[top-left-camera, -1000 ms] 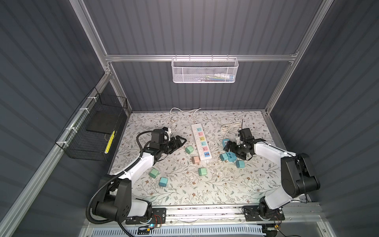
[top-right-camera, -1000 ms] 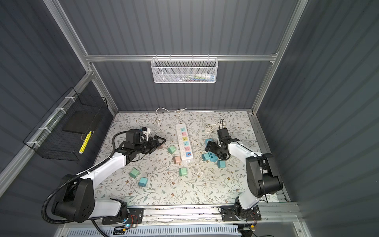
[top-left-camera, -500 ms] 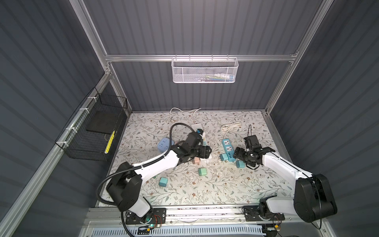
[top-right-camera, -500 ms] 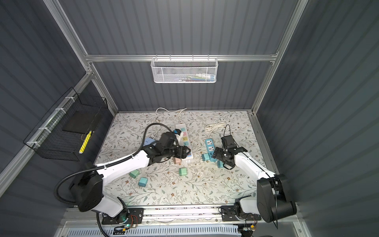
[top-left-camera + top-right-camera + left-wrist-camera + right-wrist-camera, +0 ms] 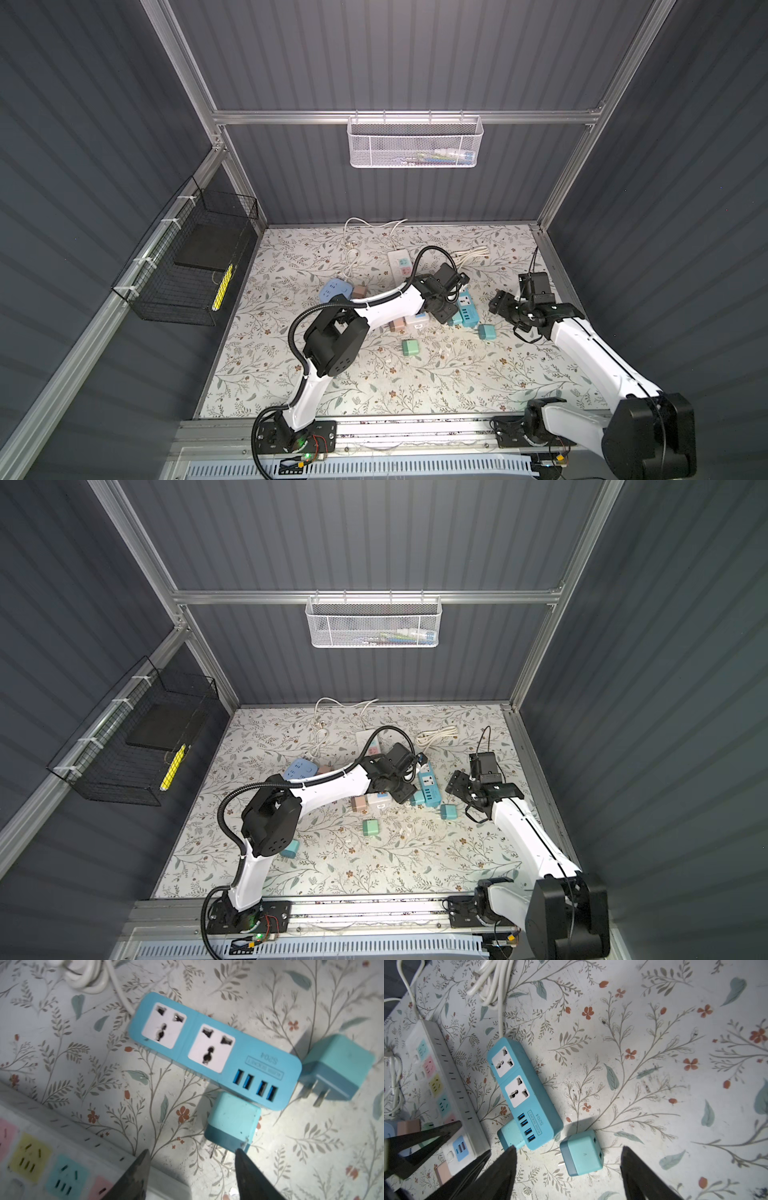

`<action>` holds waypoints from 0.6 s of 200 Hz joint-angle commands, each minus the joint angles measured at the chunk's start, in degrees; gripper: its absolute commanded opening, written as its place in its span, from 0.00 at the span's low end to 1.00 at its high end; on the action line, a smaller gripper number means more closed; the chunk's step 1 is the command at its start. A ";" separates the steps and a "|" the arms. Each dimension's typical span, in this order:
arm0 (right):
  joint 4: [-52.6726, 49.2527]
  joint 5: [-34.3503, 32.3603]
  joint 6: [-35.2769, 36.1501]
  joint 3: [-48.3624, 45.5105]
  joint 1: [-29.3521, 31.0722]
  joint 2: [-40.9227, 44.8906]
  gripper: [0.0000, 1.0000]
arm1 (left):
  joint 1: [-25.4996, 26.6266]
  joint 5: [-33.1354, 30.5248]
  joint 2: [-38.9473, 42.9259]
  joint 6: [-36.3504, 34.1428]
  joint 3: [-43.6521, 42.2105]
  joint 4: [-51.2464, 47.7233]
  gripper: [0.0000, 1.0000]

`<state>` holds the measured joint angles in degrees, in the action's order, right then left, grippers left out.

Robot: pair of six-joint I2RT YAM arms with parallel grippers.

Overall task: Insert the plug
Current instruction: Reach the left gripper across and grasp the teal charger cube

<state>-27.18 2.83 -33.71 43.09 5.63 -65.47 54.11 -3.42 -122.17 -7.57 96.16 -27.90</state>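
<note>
My biggest worry is a bad pinch. My left gripper (image 5: 192, 1151) is open with nothing between its fingers, and one fingertip (image 5: 249, 1172) sits right at the pronged corner of the plug (image 5: 232, 1122). If I closed from here, I think I would catch only that corner or the prongs, and the plug would twist or skid away. It lies on its side against the blue power strip (image 5: 214, 1051), which looks loose on the table (image 5: 311, 1157). A nudge could shove the strip and move the sockets off my aim. The prongs point sideways, so even a clean grasp needs a turn before they go down into a socket, and a slanted push could jam them. My right gripper (image 5: 569, 1147) is open too, holding nothing. Both arms crowd the same patch, so they could bump.

Taking the far wall as twelve in a top view, the plug (image 5: 455, 319) lies just at three o'clock of my left gripper, touching the strip's near end. The other plug (image 5: 486, 332) lies apart from the strip, near seven o'clock of my right gripper. The white power strip (image 5: 62, 1147) lies at nine o'clock of the blue one, partly under my left arm.
</note>
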 commanded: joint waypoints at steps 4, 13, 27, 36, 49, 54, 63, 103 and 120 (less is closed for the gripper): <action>-1.72 2.17 1.94 -0.29 -0.40 1.00 0.81 | 0.18 5.42 -1.87 -10.11 3.89 -6.62 0.64; -1.88 2.51 2.28 -0.44 -0.58 2.95 0.81 | 0.21 6.45 -2.23 -11.14 4.36 -6.82 0.64; -1.78 2.66 2.47 -0.93 -0.67 3.40 0.82 | 0.22 8.46 -2.79 -12.06 4.84 -6.68 0.64; -1.74 2.76 2.54 -1.24 -0.75 3.51 0.83 | 0.22 9.37 -3.05 -12.41 4.83 -6.02 0.64; -1.43 3.26 2.61 -1.68 -0.92 3.60 0.83 | 0.34 10.18 -3.62 -12.92 4.84 -5.71 0.64; -1.42 3.40 2.66 -1.86 -0.92 3.68 0.83 | 0.41 10.06 -3.99 -13.06 4.83 -5.39 0.64; -1.38 3.50 2.63 -2.12 -1.06 3.69 0.83 | 0.51 10.01 -4.72 -13.24 5.29 -5.41 0.63; -1.46 3.89 2.91 -2.80 -1.12 4.47 0.84 | 0.68 9.01 -8.03 -12.91 7.69 -5.42 0.58; -1.39 4.16 2.89 -3.18 -1.15 4.82 0.84 | 0.80 7.98 -8.41 -12.64 7.66 -4.04 0.56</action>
<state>-28.03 6.28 -31.46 40.75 4.78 -61.76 54.46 4.73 -129.62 -19.18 102.28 -32.12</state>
